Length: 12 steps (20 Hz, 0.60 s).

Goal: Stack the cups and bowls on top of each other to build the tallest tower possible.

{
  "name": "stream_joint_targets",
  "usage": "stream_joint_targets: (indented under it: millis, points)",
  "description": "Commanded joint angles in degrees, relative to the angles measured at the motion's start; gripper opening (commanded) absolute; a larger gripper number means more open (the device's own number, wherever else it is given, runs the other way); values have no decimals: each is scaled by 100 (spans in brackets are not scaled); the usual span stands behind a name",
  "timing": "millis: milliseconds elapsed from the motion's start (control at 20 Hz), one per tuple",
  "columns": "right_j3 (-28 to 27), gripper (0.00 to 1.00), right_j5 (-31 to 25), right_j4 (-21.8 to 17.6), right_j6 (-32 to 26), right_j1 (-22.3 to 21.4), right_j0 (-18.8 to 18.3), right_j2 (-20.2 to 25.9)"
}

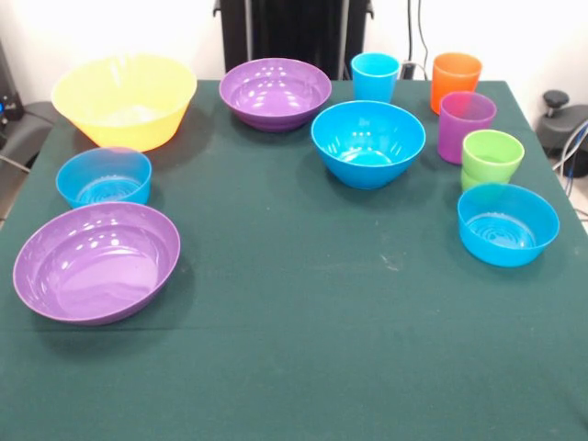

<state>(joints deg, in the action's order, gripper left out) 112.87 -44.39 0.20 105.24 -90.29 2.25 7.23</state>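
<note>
This looks like a robotics lab or test room, not a home. A table (303,349) draped in plain dark green cloth stands against a bare white wall (138,28). At its far side rises a black pedestal (294,32), with cables (421,32) hanging down the wall to its right. Dark equipment (562,119) sits off the table's right edge, more at the far left.

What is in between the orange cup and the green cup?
The purple cup stands between the orange cup and the green cup, seen in the front view.
</note>
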Motion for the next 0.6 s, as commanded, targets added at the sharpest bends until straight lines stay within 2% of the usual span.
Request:
stream_joint_targets:
  millis: [50, 200, 450, 600]
  points:
    - [986, 100, 311, 30, -1827, 269, -636, -73]
    - [1070, 100, 345, 280, -2534, 248, -1089, 28]
    - [1300, 100, 257, 1021, -4393, 219, -2027, 211]
    - [1240, 100, 41, 1241, -5257, 265, -2560, 284]
